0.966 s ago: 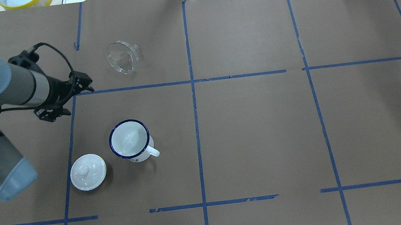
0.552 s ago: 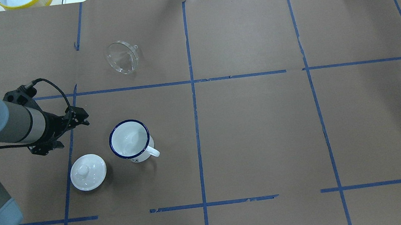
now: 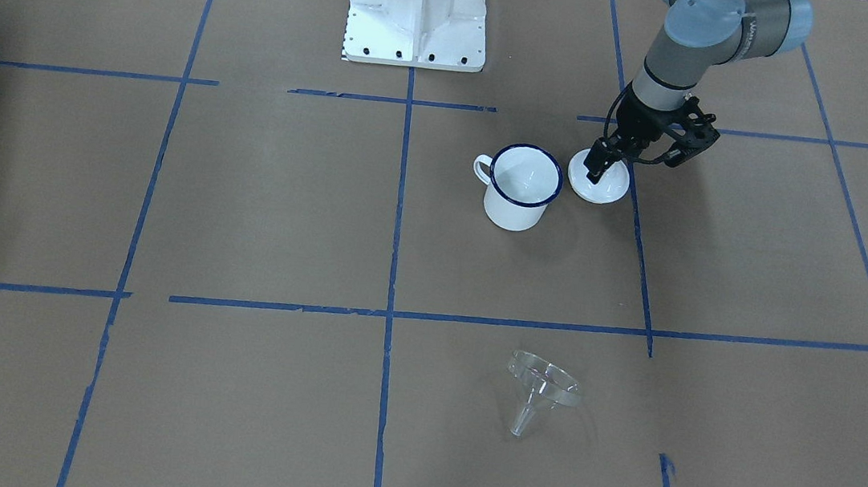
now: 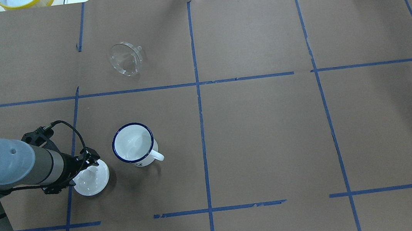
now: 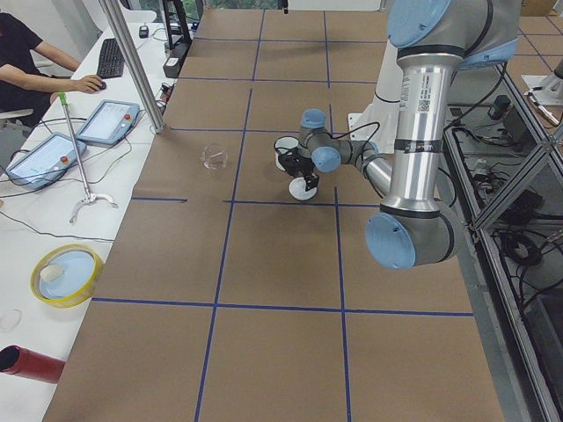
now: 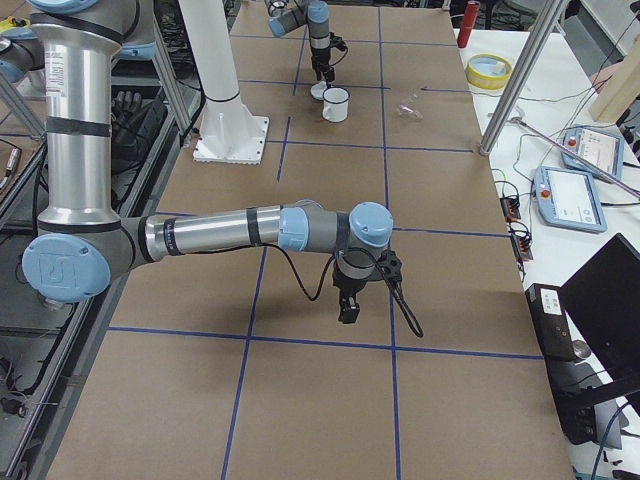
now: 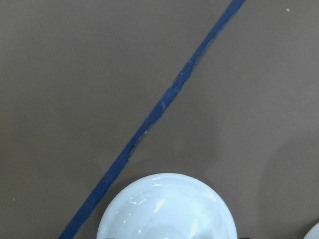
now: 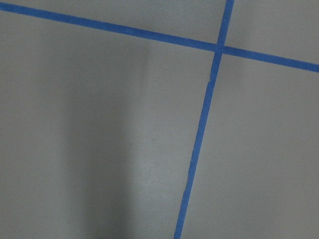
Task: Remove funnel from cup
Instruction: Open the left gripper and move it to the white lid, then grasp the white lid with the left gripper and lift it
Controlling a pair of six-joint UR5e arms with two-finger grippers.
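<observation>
Funnel (image 4: 126, 58) lies on the counter (image 4: 269, 123), well apart from the empty cup (image 4: 132, 143): removal appears complete. Left pincer (image 3: 593, 167) over the lid (image 4: 93, 181); wide open; whether starting to close, cannot tell.

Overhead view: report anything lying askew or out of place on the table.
The small clear funnel lies tipped on its side on the brown paper, well apart from the white enamel mug, which stands upright and empty. The left gripper is over the white domed lid instead.

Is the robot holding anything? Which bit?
Nothing looks held. The left gripper hangs over the white lid, which lies flat. The right gripper seems to carry nothing.
</observation>
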